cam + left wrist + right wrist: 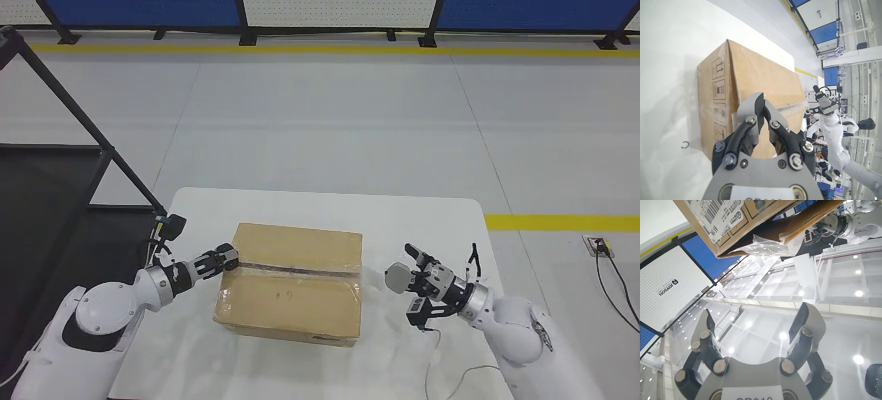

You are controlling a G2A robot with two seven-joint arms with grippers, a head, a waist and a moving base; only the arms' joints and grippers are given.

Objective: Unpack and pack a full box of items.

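Where the box [290, 285] sits: middle of the counter [330, 205], lying flat, both top flaps down.
Seam: clear tape [300, 270] runs along the join between the flaps; at the end facing the right arm we see a loose, crumpled piece hanging off.
Box faces: printed handling symbols [718, 89] on the end by the left arm; a shipping label [723, 215] on a face seen from the right wrist.
Left gripper [763, 107]: at the box's end, up at the seam's edge. Jaws narrow, tips almost together. We can't tell whether tape or flap is pinched between them.
Right gripper [754, 317]: off the other end of the box, near it but not touching. Jaws spread wide, nothing between them.
Counter: white, rounded corners.
C-shaped clip [685, 144]: small, lying on the counter just beside the box's end near the left arm.
Cable [432, 360]: thin, trailing over the counter's near edge by the right arm.
Black frame [80, 120]: slanted bars off the counter's left side.
Floor: grey, with a yellow line [560, 222] off to the right and blue panels [140, 12] along the far side.
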